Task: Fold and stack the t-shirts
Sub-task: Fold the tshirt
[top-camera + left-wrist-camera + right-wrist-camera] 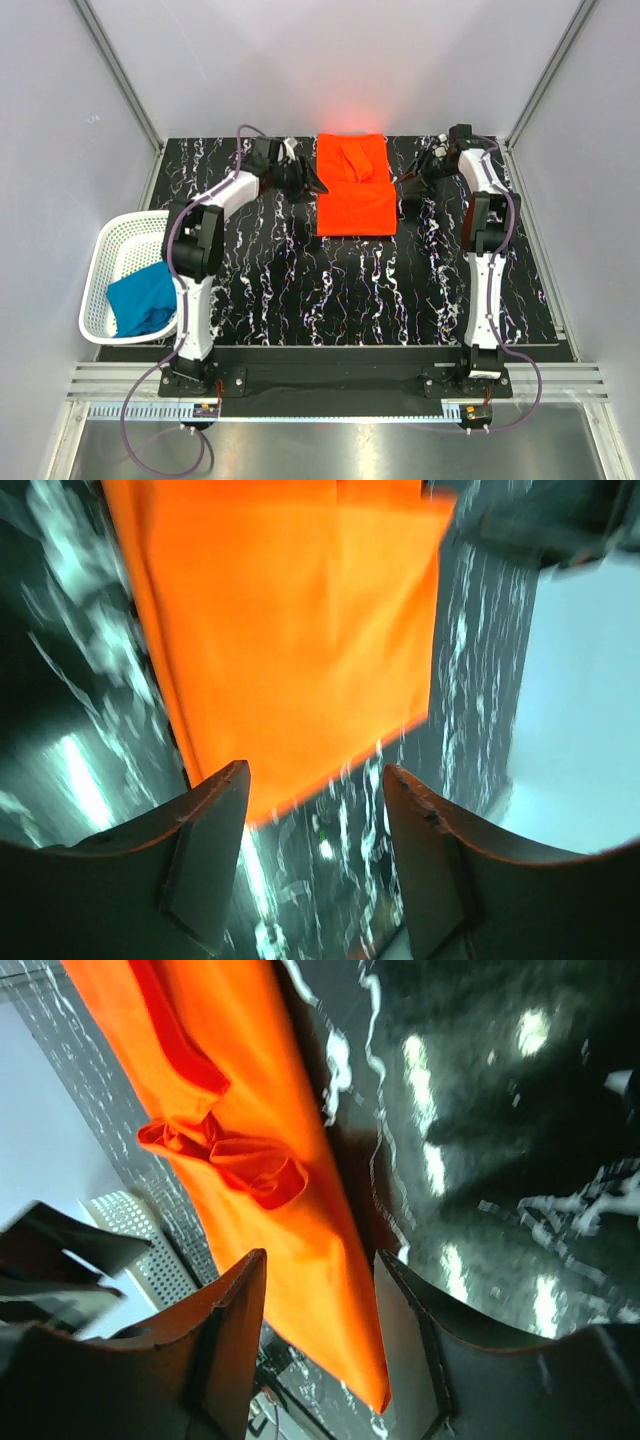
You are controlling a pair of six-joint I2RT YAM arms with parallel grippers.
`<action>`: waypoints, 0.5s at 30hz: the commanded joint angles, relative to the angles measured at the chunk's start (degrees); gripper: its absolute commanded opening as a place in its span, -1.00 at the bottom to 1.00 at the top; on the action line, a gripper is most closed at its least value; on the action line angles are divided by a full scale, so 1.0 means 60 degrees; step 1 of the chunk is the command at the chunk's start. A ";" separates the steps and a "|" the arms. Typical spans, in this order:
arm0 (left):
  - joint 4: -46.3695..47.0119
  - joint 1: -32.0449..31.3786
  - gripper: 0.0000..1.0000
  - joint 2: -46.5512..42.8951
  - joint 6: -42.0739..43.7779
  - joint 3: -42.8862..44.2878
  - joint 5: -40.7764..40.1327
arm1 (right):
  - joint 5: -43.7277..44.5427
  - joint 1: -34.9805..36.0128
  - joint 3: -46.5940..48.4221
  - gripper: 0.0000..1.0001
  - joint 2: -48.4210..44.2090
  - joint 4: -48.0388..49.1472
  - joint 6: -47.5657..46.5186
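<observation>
Where the black tabletop (330,290) runs to its far edge, its surface streaked with white marble-like veins, the orange-red t-shirt (355,195) lies folded into a neat rectangle at the middle. A bunched sleeve sits in wrinkles on its far half. The top glints under the light in both wrist views. Pale, bare walls (350,60) close the table in on three sides, with slanted aluminium posts (120,70) at the back corners and a ribbed metal rail (330,385) along the near edge by the arm bases.

The left gripper (315,780) hangs just beside the shirt's left edge. Its jaws stand well apart with nothing pinched between them, and the cloth's border shows just past the fingertips. The right gripper (320,1260) is just beside the shirt's right edge, jaws likewise parted and gripping nothing, with the flat shirt visible through the gap.

Well apart from all this, a white mesh basket (110,240) overhangs the table's left edge, and the teal blue t-shirt (143,300) lies crumpled inside it.
</observation>
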 commanded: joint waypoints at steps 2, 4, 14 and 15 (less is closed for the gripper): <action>0.0426 0.0169 0.23 0.1086 0.0196 0.1178 -0.0928 | 0.0062 0.0058 0.1026 0.07 0.0546 -0.0101 -0.0367; 0.0647 0.0228 0.25 0.1599 0.0093 0.1632 -0.1003 | -0.0027 0.0087 0.1305 0.07 0.0722 -0.0116 -0.0338; 0.1100 0.0345 0.11 0.2757 -0.0039 0.2542 -0.0900 | -0.0174 0.0292 0.1657 0.05 0.1030 -0.0013 -0.0294; 0.1130 0.0360 0.10 0.2787 -0.0068 0.2542 -0.0901 | -0.0145 0.0307 0.1643 0.05 0.1059 0.0016 -0.0250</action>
